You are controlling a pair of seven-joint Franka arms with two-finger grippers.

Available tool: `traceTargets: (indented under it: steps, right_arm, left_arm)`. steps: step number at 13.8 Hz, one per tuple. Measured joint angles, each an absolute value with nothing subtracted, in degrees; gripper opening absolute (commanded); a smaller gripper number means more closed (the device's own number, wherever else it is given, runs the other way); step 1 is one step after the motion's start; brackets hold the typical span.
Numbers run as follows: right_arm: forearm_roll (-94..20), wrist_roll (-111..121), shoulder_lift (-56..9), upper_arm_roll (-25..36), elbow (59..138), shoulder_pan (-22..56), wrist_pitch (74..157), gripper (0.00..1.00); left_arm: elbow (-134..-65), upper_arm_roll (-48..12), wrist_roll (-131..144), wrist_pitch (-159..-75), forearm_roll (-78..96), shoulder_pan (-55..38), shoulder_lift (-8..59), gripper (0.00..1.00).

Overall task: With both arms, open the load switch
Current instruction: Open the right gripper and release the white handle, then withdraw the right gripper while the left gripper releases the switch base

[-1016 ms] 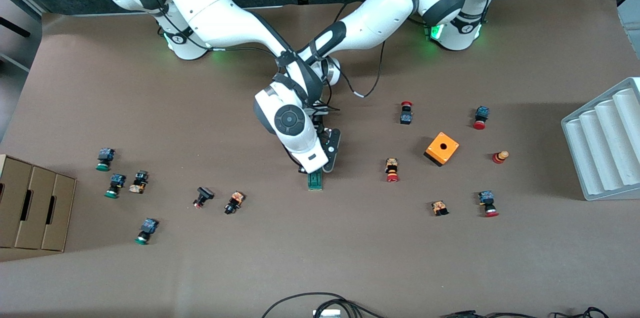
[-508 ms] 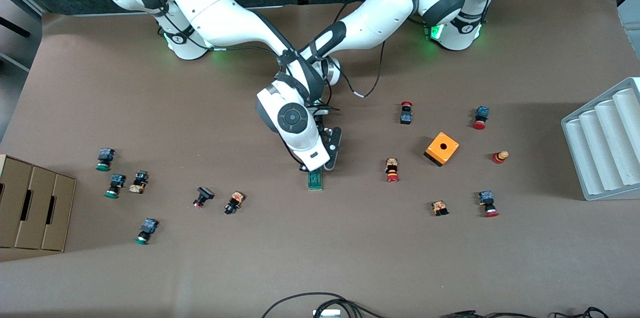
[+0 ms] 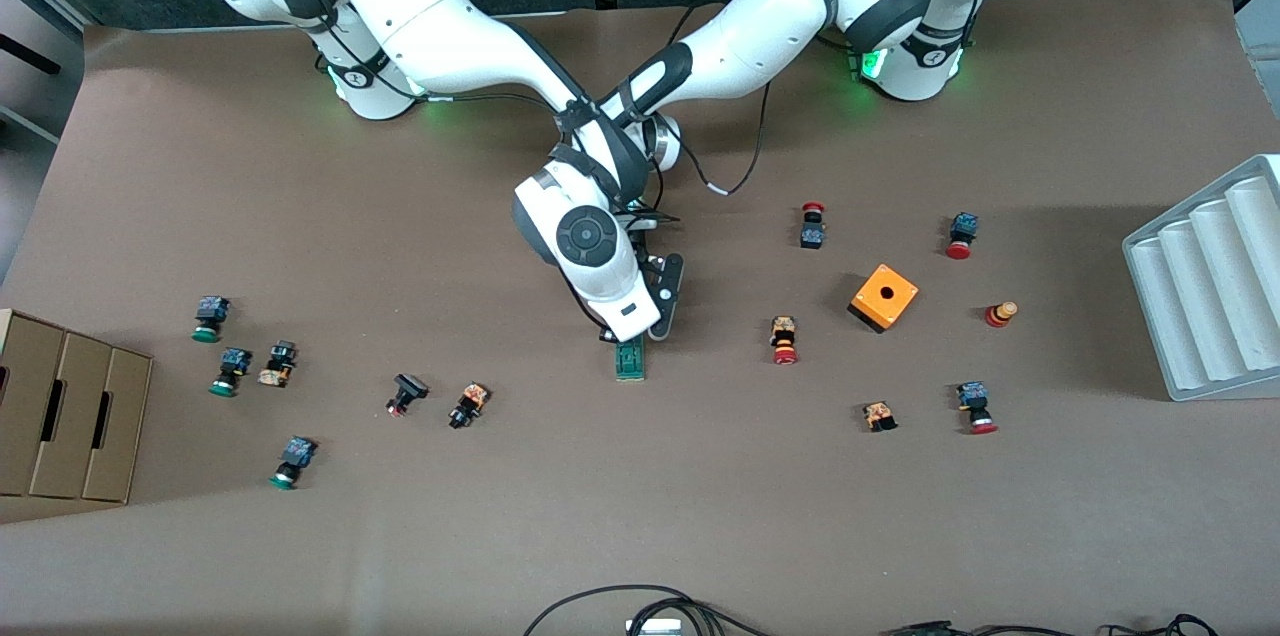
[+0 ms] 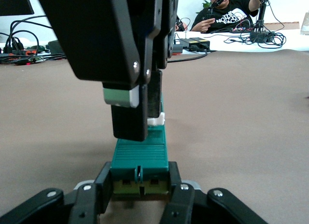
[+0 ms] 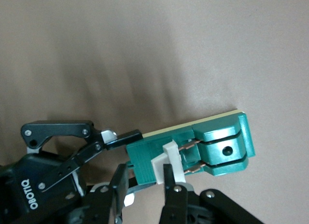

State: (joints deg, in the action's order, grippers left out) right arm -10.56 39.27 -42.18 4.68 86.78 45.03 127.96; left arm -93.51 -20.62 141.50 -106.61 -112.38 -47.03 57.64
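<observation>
The load switch (image 3: pixel 629 361), a narrow dark green block with a white end piece, lies mid-table. My left gripper (image 4: pixel 140 186) lies low along the table and is shut on the switch (image 4: pixel 140 154) at its end farther from the front camera. From above, my right gripper (image 5: pixel 145 183) is shut on the switch's (image 5: pixel 222 151) white lever (image 5: pixel 171 159) and the green body beside it. Both hands overlap in the front view, the right gripper (image 3: pixel 618 336) covering most of the left gripper (image 3: pixel 650 328). A left finger (image 5: pixel 123 137) presses the switch's end.
Small red-capped and green-capped push buttons lie scattered toward both ends of the table. An orange cube (image 3: pixel 884 297) sits toward the left arm's end, before a white ridged tray (image 3: pixel 1210 286). Cardboard boxes (image 3: pixel 70 416) stand at the right arm's end. Cables (image 3: pixel 640 606) lie at the front edge.
The right arm's wrist has shifted slightly toward the left arm's end of the table. The switch and the left gripper have stayed put, both grips unchanged.
</observation>
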Motion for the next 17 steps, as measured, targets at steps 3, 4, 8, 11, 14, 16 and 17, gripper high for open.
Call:
traceTargets:
  steps: [3,4,8,11,14,16,17]
  right_arm:
    - [-10.6,39.2,-42.3,4.7,87.0,45.1,128.4,0.37]
    - [-10.6,39.2,-42.3,4.7,87.1,45.1,128.5,0.37]
    - [-10.6,39.2,-42.1,4.7,87.0,45.1,128.7,1.0]
    - [-10.6,39.1,-40.8,5.6,86.5,45.0,128.8,1.0]
    - [-10.6,39.1,-38.5,7.0,86.5,44.6,127.5,1.0]
    - [-10.6,39.1,-36.0,8.2,86.3,44.4,124.8,1.0]
    - [-10.6,39.0,-34.5,8.9,86.3,44.2,123.7,1.0]
  left_arm:
    - [-93.5,-20.6,141.5,-106.6,-112.4,-47.0,57.6,0.44]
    - [-93.5,-20.6,141.5,-106.6,-112.4,-47.0,57.6,0.44]
    - [-93.5,-20.6,141.5,-106.6,-112.4,-47.0,57.6,0.44]
    - [-93.5,-20.6,141.5,-106.6,-112.4,-47.0,57.6,0.45]
    - [-93.5,-20.6,141.5,-106.6,-112.3,-47.0,57.6,0.79]
    - [-93.0,-20.5,141.5,-107.4,-112.4,-47.0,57.7,1.0]
    - [-92.6,-20.3,141.4,-107.8,-112.4,-47.0,57.8,1.0]
